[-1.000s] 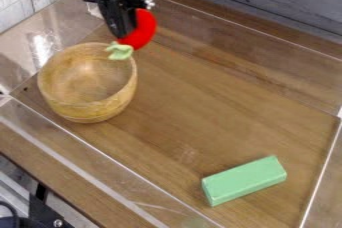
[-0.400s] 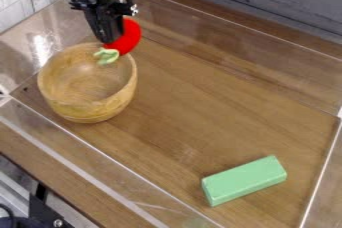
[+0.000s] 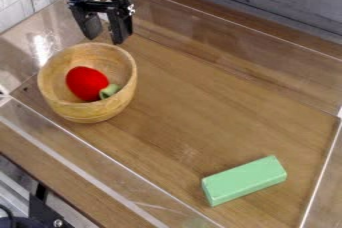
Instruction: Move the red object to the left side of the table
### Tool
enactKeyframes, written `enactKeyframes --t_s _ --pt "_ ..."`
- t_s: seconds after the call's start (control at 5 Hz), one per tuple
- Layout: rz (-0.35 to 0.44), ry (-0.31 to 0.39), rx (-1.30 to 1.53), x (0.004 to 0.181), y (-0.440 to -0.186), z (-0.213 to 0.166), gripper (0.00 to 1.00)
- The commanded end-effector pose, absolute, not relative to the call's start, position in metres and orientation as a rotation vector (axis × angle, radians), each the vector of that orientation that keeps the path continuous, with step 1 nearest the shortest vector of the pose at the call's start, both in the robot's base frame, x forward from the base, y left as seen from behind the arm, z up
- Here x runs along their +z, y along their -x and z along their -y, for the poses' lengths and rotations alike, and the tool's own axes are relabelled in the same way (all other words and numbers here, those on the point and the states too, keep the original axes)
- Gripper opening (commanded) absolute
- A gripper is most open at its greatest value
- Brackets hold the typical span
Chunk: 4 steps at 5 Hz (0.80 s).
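A single raised camera looks down at an angle across the table, near enough that the tabletop fills almost the whole picture. The near acrylic wall runs from nine to six o'clock. The arm comes in at eleven o'clock, the far side.

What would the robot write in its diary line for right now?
gripper: open, above bowl rim | strawberry: lying in bowl | green block: on table, apart

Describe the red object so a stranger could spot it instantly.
On the brown wood-grain table, find the round wooden bowl at the left. Inside lies the small red toy strawberry with a pale green cap, the only red thing, unlike the green rectangular block.
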<state>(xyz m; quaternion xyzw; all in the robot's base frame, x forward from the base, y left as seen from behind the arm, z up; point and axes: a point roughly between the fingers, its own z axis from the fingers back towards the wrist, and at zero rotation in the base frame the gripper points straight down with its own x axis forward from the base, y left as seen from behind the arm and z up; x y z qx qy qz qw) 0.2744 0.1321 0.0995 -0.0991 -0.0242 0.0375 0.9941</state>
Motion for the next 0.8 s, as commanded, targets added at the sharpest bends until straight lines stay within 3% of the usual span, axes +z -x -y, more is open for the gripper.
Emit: enactKeyframes --t_s 0.0,0.6 --pt "0.066 0.176 0.07 0.104 -0.268 -0.137 1.0" --pt "0.013 0.163 0.075 0.075 -0.255 -0.136 1.0"
